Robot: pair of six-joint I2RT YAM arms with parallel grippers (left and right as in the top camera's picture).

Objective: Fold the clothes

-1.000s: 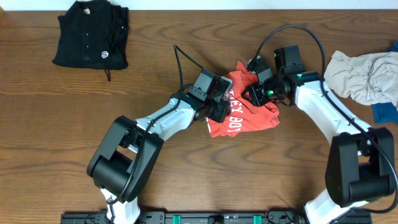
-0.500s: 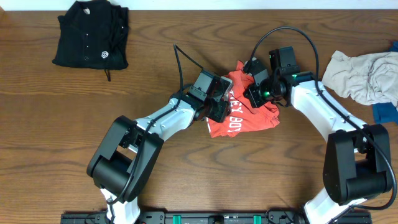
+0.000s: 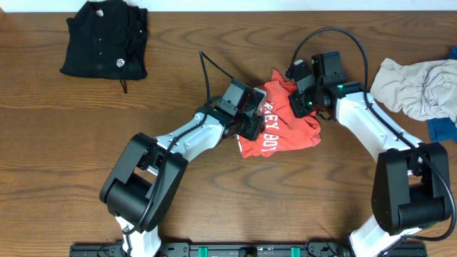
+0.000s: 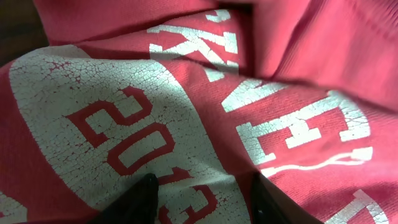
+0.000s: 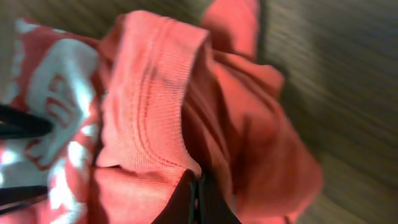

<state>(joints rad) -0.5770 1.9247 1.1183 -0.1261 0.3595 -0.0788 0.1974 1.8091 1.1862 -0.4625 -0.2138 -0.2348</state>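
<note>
The red-orange T-shirt (image 3: 282, 134) with white lettering lies crumpled at the table's middle. My left gripper (image 3: 257, 126) rests on its left part. In the left wrist view the T-shirt (image 4: 186, 93) fills the picture, and the left gripper (image 4: 205, 202) stands open with the printed cloth flat between its fingers. My right gripper (image 3: 295, 101) is at the shirt's upper right edge. In the right wrist view the right gripper (image 5: 198, 198) is shut on a ribbed fold of the T-shirt (image 5: 155, 93), which is drawn up from the table.
A folded black buttoned shirt (image 3: 106, 39) lies at the back left. A pale grey garment (image 3: 418, 86) is heaped at the right edge, with a blue piece (image 3: 443, 128) just below it. Bare wooden tabletop (image 3: 214, 207) surrounds the red shirt.
My right gripper has closed on the shirt's upper fold and shifted slightly right and toward the back. The left gripper has stayed where it was.
</note>
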